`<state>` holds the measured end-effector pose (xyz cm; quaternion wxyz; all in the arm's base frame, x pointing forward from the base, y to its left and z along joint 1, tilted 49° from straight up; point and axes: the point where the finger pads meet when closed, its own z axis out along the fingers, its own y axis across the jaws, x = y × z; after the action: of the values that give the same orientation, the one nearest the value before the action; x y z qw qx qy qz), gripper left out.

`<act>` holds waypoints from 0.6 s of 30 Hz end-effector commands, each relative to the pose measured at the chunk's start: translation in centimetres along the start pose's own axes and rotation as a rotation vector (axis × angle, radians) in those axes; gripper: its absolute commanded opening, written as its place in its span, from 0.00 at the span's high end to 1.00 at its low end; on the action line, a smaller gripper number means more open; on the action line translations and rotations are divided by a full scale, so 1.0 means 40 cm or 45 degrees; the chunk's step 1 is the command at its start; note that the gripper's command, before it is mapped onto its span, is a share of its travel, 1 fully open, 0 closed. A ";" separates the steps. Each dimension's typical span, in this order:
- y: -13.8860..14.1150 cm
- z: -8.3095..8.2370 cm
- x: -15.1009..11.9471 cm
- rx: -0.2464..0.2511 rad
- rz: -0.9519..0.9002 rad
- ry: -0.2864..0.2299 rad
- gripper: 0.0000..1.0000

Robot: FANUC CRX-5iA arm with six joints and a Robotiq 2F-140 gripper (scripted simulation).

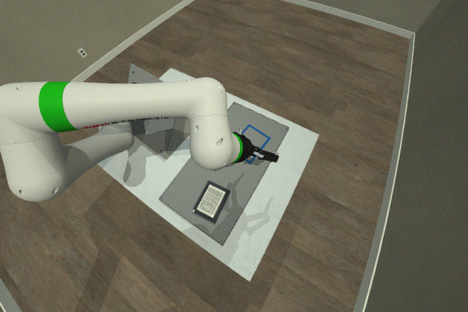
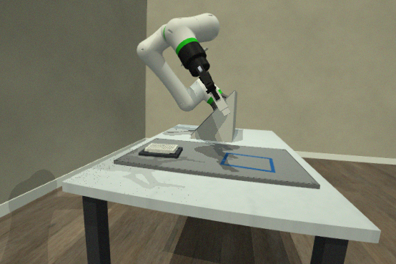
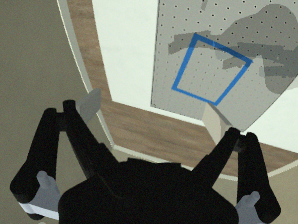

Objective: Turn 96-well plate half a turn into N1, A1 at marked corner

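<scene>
Black two-finger claw (image 2: 219, 99) hangs wide open, empty, above the blue taped outline (image 2: 248, 162). White 96-well plate (image 1: 210, 199) lies in its dark nest (image 1: 198, 205) near the table's (image 2: 221, 202) left edge. Risk: tilted approach clips nest locators, skewing the grasp.

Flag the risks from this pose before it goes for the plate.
1. The open end effector hangs over the blue outline, well away from the plate, so a long tilted approach remains and could misalign the grasp.
2. The plate sits low in its dark nest, so wide fingers could strike the nest.
</scene>
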<state>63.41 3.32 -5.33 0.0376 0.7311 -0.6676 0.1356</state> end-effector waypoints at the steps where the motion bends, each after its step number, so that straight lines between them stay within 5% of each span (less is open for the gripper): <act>1: 0.015 -0.004 0.041 -0.048 -0.021 0.105 0.00; 10: 0.046 -0.012 0.123 -0.051 -0.023 0.113 0.00; 13: 0.059 -0.017 0.157 -0.102 -0.044 0.228 0.00; 18: 0.080 -0.027 0.215 -0.106 -0.046 0.237 0.00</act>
<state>61.05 -4.05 -2.92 0.1306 0.7250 -0.6536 0.1737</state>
